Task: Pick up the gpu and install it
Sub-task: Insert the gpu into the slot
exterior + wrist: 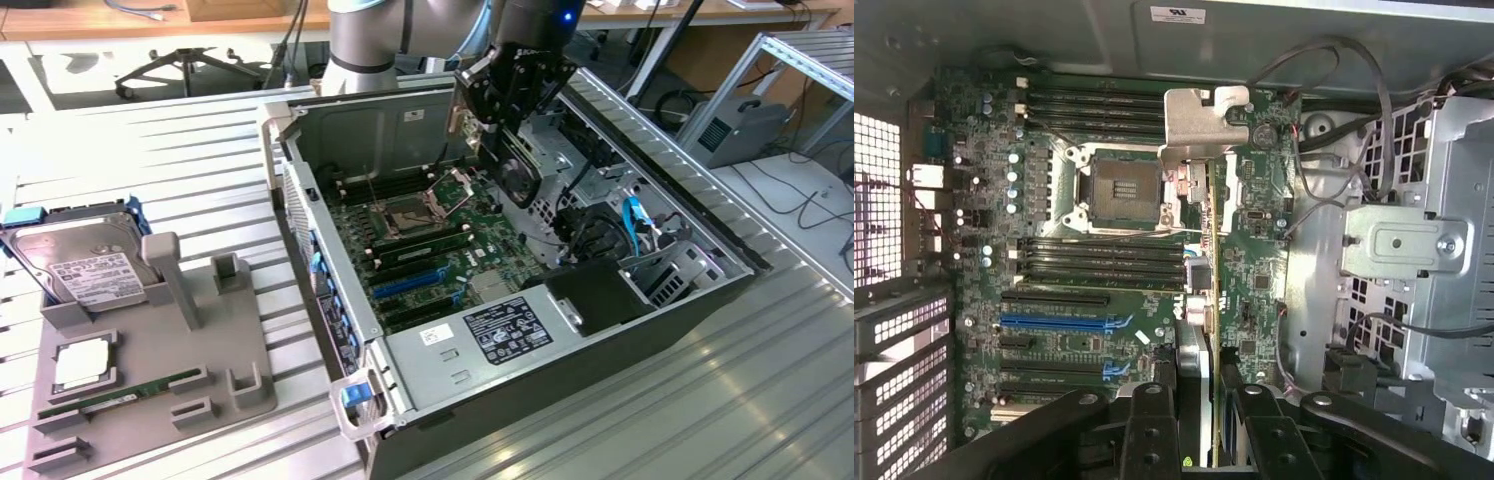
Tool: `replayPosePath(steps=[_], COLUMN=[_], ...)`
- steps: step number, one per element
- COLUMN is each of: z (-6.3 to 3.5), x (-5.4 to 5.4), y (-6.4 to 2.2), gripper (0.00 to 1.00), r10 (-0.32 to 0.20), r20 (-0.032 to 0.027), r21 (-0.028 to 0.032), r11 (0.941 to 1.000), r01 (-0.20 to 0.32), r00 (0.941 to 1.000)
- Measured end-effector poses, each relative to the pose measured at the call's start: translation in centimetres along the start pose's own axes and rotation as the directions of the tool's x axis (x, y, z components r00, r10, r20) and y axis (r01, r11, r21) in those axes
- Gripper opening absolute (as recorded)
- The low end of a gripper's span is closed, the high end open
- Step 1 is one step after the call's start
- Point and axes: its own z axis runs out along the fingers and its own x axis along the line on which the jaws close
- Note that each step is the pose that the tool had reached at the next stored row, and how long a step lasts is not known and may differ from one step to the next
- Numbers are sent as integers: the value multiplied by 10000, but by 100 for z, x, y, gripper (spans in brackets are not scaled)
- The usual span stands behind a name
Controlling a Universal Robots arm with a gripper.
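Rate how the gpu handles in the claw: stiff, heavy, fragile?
Probably stiff: the gpu hangs straight from the claw, no sag. Gripped at its top edge, it may swing if bumped. Likely fragile: thin board, thin metal bracket.

Slatted metal table, open computer case on it, grey parts holder alongside

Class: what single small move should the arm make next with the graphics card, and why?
Probably turn the graphics card, gripped by the end effector, until its edge runs along the blue slot. It hangs over the open case near the processor socket, its edge crosswise to that slot, so lowering now would likely miss.
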Motion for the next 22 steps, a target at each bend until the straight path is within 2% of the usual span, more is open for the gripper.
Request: replayPosePath(steps=[22], z=[0], x=[0], y=[0], gripper=[27], r10=[-435], r20=[11], r21=[-8], r11=[9991], r01=[435], r00=[9991])
